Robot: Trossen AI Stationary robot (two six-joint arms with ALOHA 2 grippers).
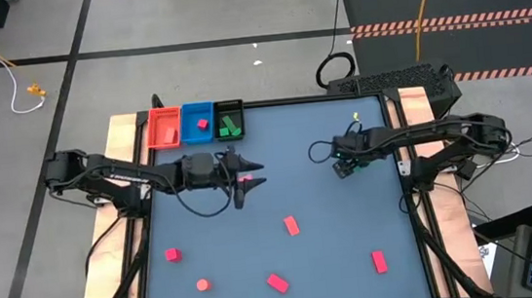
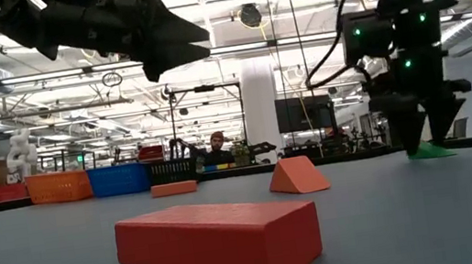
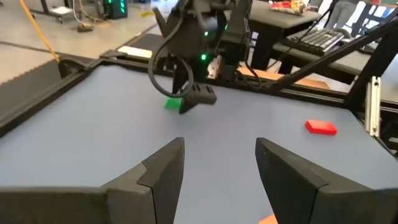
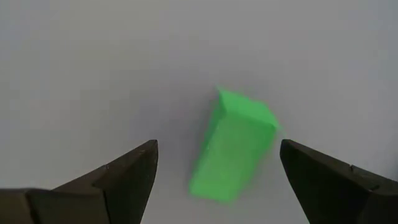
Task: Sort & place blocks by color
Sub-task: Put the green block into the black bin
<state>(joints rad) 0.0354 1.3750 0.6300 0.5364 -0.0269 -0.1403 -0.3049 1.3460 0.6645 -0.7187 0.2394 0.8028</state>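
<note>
The right claw (image 4: 214,171) hangs spread apart over a green block (image 4: 233,146) lying on the counter (image 1: 325,251) toward its right edge. The block looks light, rigid and smooth; pinching its long flat sides seems safest. The left claw (image 3: 214,165) waits apart, mid-counter.

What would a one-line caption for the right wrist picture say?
The right tool, fingers spread open, hovers above a small bright green rectangular block lying on the plain grey table.
</note>
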